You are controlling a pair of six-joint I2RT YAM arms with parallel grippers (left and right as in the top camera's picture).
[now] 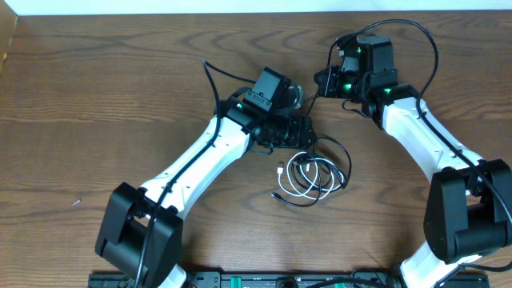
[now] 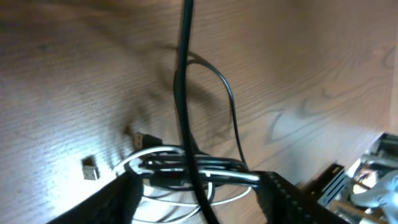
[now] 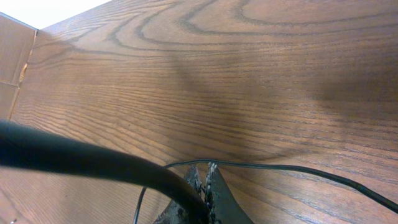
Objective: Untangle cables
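Both reaching inward | left pincer (image 2: pixel 199 186) hovering over cables (image 2: pixel 186 163) — right pincer (image 3: pixel 202 186) closed

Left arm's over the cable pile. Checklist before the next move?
1. Left gripper hovers over the cable bundle: ok, the cords lie below its open jaws.
2. Thick black wire clear of those jaws: not ok, it hangs across the gap in the left wrist view.
3. Plug ends lying free on the table: ok.
4. Right gripper shut: ok.
5. Right gripper pinching the thin black cord at its tips: cannot tell.
6. White cord apart from the black ones: not ok, coiled together.
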